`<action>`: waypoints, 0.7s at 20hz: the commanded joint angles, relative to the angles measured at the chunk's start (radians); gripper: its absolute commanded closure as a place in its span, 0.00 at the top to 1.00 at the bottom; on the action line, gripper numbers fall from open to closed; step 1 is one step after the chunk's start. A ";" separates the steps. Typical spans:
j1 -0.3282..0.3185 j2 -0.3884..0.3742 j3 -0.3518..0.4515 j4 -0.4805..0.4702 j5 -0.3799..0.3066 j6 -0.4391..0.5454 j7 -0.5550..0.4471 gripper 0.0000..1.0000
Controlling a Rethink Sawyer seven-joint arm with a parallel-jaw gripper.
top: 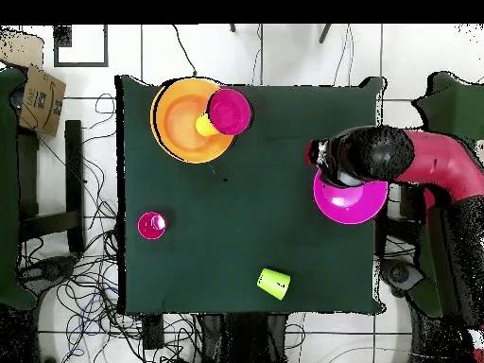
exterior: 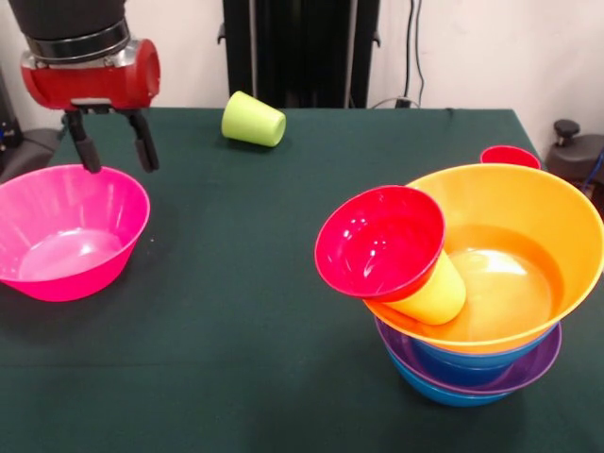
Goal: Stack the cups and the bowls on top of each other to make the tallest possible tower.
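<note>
Pincer [exterior: 114, 142] hanging open above the near right rim of the pink bowl [exterior: 68, 231], both black fingers [exterior: 142, 140] spread apart and holding nothing. Not touching the bowl, as far as can be seen; the tips seem well above the rim.

Directly below and a little away from the camera in the front view: the large pink bowl, upright on the green table [exterior: 245, 311], empty. Beside the pincer at the far side of the table, and apart from it: the lime green cup [exterior: 253, 120], lying on its side. Well apart from the pincer, across the table: the tower [exterior: 477, 302], with blue and purple bowls lowest, the wide orange bowl [exterior: 528, 274] above them, the yellow cup [exterior: 432, 293] lying tilted inside it, and the small red bowl [exterior: 379, 243] resting tilted on that cup. Behind the tower, only partly visible: the red cup [exterior: 510, 156].

Probably light, thin, stiff plastic, glossy and so rather slippery. Too wide for gripping across; best taken at the rim, one finger inside and one outside the wall. Likely to swing or slip if pinched weakly. Tower already leaning at the top, so a gentle placing needed.
</note>
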 commanded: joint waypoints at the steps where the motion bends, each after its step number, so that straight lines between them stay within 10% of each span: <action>1: 0.034 0.075 0.047 0.053 -0.029 -0.055 -0.234 1.00; 14: 0.030 0.152 0.037 0.050 -0.097 -0.146 -0.233 1.00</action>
